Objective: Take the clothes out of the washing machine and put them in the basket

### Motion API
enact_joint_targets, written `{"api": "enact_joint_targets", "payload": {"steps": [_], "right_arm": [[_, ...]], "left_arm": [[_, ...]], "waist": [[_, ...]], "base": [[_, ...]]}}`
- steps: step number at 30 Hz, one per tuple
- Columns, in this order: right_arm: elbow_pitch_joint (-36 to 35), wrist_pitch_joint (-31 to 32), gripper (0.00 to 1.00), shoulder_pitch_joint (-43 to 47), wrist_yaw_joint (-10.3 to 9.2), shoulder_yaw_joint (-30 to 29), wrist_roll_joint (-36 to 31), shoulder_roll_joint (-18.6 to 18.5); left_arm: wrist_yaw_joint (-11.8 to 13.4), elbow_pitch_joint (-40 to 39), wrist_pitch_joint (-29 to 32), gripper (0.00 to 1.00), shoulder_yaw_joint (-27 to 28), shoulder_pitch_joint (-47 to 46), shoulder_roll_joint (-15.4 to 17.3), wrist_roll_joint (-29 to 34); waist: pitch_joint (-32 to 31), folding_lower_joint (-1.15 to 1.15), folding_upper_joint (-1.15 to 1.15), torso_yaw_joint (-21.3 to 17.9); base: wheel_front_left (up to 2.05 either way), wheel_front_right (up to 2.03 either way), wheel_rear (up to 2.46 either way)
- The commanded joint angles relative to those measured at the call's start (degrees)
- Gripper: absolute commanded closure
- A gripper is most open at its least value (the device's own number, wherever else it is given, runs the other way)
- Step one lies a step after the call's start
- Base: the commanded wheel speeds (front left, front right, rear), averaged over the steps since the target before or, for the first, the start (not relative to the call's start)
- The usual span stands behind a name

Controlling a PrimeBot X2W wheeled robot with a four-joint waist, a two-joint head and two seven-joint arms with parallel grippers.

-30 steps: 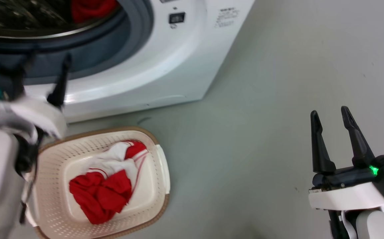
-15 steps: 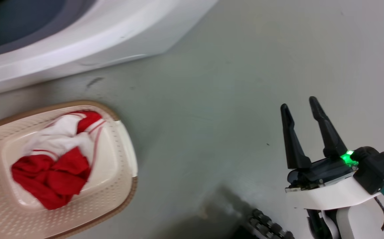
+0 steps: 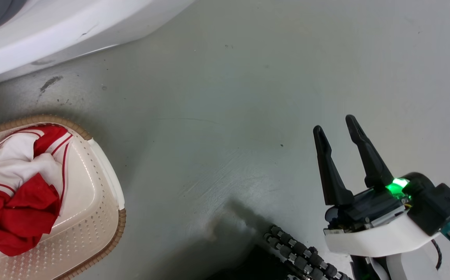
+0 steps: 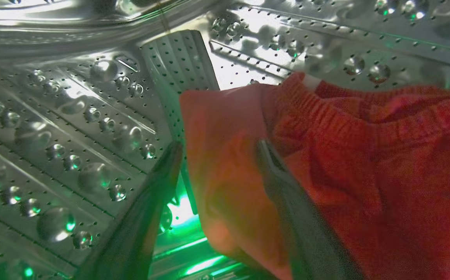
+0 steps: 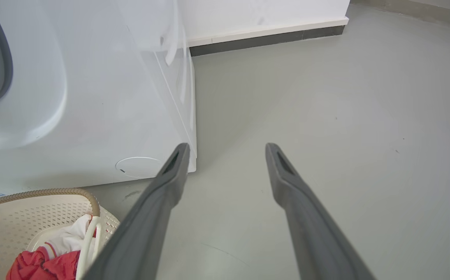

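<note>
Large white washing machine (image 5: 112,97): casing smooth, glossy. Inside it, perforated steel drum (image 4: 73,116): polished, mirror-bright, dimpled. In the drum, bright red cloth garment (image 4: 365,175): soft, matt, ribbed band. Before the machine, small round-cornered rectangular cream plastic basket (image 3: 88,217): smooth, hole-punched; brown rim (image 3: 122,221) woven-look. Red and white cloth (image 3: 11,202) in it: matt, crumpled. Grey floor (image 3: 225,97) round the machine: smooth, faint sheen, scuffed. Right gripper (image 3: 334,124), long fingers: dark, matt.

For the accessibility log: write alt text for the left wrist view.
The left gripper's two dark fingers, spread open, reach at a crumpled red garment, with a fold of it lying between them. Around them curves the washing machine's perforated steel drum, with a perforated paddle rising just above the fabric.
</note>
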Motion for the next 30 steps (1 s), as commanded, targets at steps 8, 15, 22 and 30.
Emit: {"api": "enact_joint_targets", "payload": {"steps": [8, 15, 22, 30], "right_arm": [[-0.8, -0.1, 0.0, 1.8, -0.04, 0.1, 1.4, 0.1], [-1.3, -0.1, 0.0, 1.4, -0.04, -0.1, 1.8, 0.1], [-1.3, -0.1, 0.0, 0.3, -0.04, 0.1, 1.4, 0.1], [-0.5, -0.1, 0.0, -2.3, -0.04, -0.1, 0.2, 0.1]], "left_arm": [[-0.1, 5.6, 0.9, 0.0, -3.4, -0.5, -0.8, -1.9], [-0.2, 5.3, 2.2, 1.0, -8.3, -0.7, -0.3, -6.2], [-0.1, 4.7, -1.5, 1.0, -11.1, -2.7, 2.3, -8.2], [-0.1, 4.0, -8.9, 1.0, -12.8, -2.5, 5.3, -9.9]], "waist": [[0.7, -0.01, 0.0, 0.3], [1.0, -0.01, 0.0, 0.5], [0.8, -0.01, 0.0, 0.5], [-1.5, -0.01, 0.0, 0.9]], "base": [[0.0, 0.0, 0.0], [0.0, 0.0, 0.0], [0.0, 0.0, 0.0], [0.0, 0.0, 0.0]]}}
